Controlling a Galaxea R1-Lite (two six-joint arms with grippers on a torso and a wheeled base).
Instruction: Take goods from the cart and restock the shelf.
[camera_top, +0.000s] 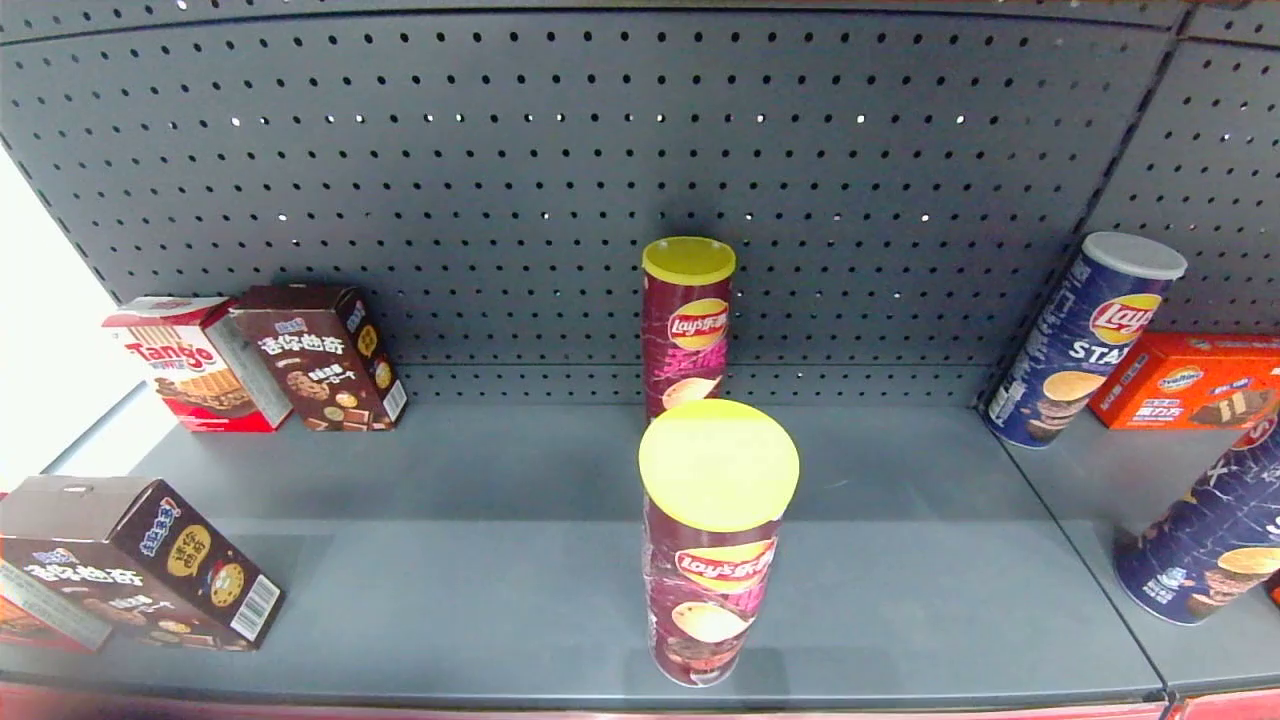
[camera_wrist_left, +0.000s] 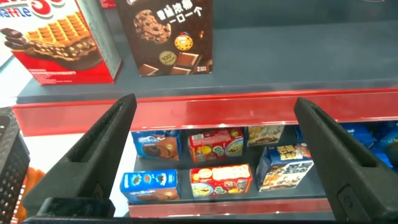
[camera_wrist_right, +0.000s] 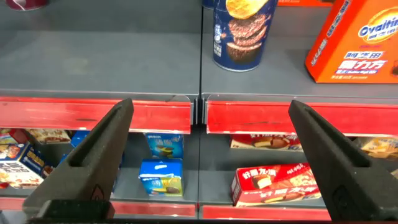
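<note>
Left wrist view: left gripper (camera_wrist_left: 214, 102) fingers (camera_wrist_left: 93, 162) wide apart, empty.

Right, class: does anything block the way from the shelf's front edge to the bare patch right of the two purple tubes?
Nothing visible does. The shelf is bare there, front edge to back panel. The front purple tube and back purple tube stand left of it, the blue tube past its right end.
</note>
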